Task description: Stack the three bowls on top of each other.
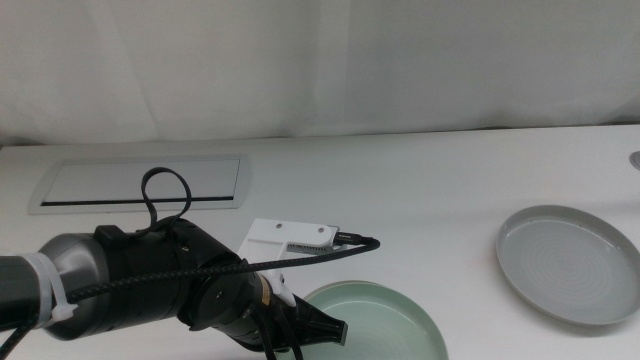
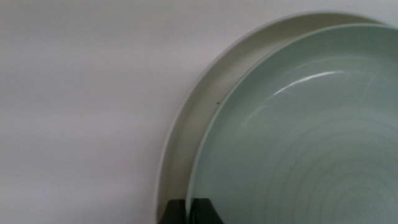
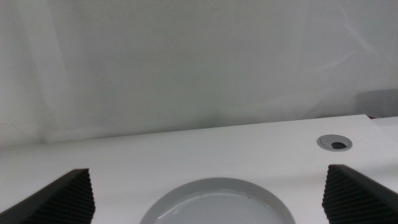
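1. The left gripper (image 2: 186,211) clenches the rim of the green bowl (image 1: 385,320), which sits inside the cream bowl (image 2: 186,134).
2. The grey bowl (image 1: 568,262) lies well apart, to the right of the green bowl.
3. The right gripper (image 3: 208,193) hangs released short of the grey bowl.

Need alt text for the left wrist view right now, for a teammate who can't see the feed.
The mint-green bowl sits inside the cream-white bowl, offset so a crescent of cream rim shows. The left gripper is clamped on the green bowl's edge, on a plain white table.
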Controlling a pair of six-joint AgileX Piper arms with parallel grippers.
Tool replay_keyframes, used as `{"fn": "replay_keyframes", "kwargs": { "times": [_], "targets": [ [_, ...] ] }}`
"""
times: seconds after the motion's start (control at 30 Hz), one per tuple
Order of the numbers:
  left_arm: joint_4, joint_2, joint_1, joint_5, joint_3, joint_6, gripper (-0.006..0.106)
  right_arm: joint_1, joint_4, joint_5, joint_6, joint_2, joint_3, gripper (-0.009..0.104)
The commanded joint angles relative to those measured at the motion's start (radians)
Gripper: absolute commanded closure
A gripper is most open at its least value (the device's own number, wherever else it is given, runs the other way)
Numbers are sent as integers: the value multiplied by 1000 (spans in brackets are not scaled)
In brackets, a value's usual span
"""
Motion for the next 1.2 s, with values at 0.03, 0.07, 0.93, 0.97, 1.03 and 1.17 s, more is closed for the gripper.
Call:
{"fn": "replay_keyframes", "kwargs": {
  "times": [0.03, 0.07, 0.93, 0.97, 1.03, 1.17],
  "targets": [
    [19, 5, -7, -9, 4, -10, 103, -6, -2, -7, -4, 0, 3, -8],
    [39, 5, -7, -9, 4, -18, 103, -6, -2, -7, -4, 0, 3, -8],
    [74, -45, -7, 3, -37, -15, 9, -6, -2, -7, -4, 0, 3, -8],
    [74, -50, -7, 18, -51, -6, 9, -6, -2, -7, -4, 0, 3, -8],
    [74, -64, -7, 49, -81, 36, 9, -6, -2, -7, -4, 0, 3, -8],
    [112, -91, -7, 103, -141, 40, 9, -6, -2, -7, -4, 0, 3, -8]
  ]
}}
